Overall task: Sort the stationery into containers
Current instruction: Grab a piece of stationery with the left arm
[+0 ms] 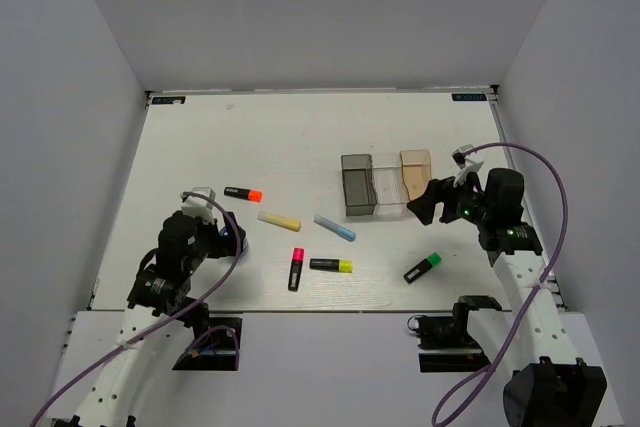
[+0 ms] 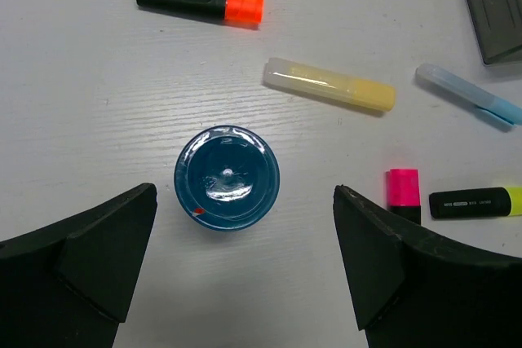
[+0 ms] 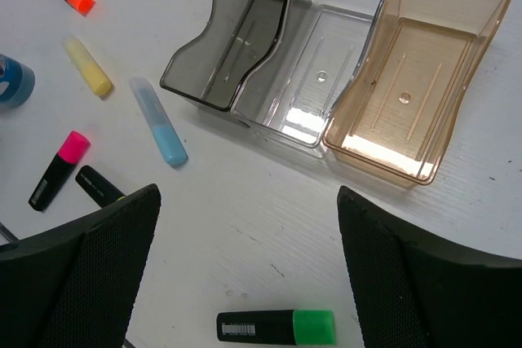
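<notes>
Blue roll (image 2: 227, 178) below wide left jaws; right jaws wide beside bins (image 3: 371, 55).

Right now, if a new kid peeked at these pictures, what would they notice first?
Probably the three little bins, dark, clear and tan, joined in a row on the right side of the table, all empty. Next come the bright-capped pens and pale sticks scattered across the middle. The round blue roll shows right between the wide-open fingers of the left gripper.
</notes>
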`<action>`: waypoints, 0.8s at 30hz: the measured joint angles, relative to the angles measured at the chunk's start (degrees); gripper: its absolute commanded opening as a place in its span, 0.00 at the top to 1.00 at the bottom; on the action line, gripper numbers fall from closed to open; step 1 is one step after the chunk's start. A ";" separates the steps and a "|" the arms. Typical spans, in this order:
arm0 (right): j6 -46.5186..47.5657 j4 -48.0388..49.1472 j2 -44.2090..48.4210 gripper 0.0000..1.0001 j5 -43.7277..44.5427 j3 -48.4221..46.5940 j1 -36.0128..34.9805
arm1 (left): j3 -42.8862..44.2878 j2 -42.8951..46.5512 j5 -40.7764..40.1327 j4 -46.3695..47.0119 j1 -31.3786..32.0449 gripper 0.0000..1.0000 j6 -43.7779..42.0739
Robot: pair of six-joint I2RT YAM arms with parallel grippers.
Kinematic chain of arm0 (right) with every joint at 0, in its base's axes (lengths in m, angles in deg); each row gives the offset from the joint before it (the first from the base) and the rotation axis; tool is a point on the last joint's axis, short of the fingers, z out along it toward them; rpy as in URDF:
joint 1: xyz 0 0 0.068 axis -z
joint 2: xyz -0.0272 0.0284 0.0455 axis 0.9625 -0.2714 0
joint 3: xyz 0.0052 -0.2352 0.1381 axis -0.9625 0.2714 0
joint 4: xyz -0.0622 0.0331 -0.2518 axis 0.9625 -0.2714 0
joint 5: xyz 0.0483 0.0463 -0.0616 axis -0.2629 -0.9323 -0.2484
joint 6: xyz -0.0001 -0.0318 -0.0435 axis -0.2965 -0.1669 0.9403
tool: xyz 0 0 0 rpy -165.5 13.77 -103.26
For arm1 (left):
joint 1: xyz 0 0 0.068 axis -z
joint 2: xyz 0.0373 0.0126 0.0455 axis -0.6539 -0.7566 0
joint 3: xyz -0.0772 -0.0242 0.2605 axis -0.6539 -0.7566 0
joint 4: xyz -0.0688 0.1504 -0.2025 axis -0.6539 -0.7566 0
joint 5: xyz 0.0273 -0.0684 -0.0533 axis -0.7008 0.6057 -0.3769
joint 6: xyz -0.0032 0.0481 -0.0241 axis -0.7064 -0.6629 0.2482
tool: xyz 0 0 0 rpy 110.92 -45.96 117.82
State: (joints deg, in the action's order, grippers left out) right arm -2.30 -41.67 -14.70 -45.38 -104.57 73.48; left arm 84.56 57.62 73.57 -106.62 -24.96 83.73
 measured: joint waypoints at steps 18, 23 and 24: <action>7.96 -3.72 -4.52 0.10 -1.75 -0.59 0.02 | 3.74 -11.87 -0.22 -1.99 0.07 0.39 4.22; 9.44 -5.77 -5.03 0.10 -1.75 -1.81 0.02 | 10.08 -19.82 -3.45 -4.92 1.46 0.00 9.25; 9.46 -5.97 -4.98 0.10 -1.75 -2.03 0.02 | 11.15 -21.24 -4.59 -5.33 2.12 0.00 10.21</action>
State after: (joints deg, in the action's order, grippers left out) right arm 7.17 -47.64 -19.68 -47.12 -106.61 73.50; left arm 95.71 36.37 68.98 -111.95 -22.84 93.94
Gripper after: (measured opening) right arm 0.902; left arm 0.992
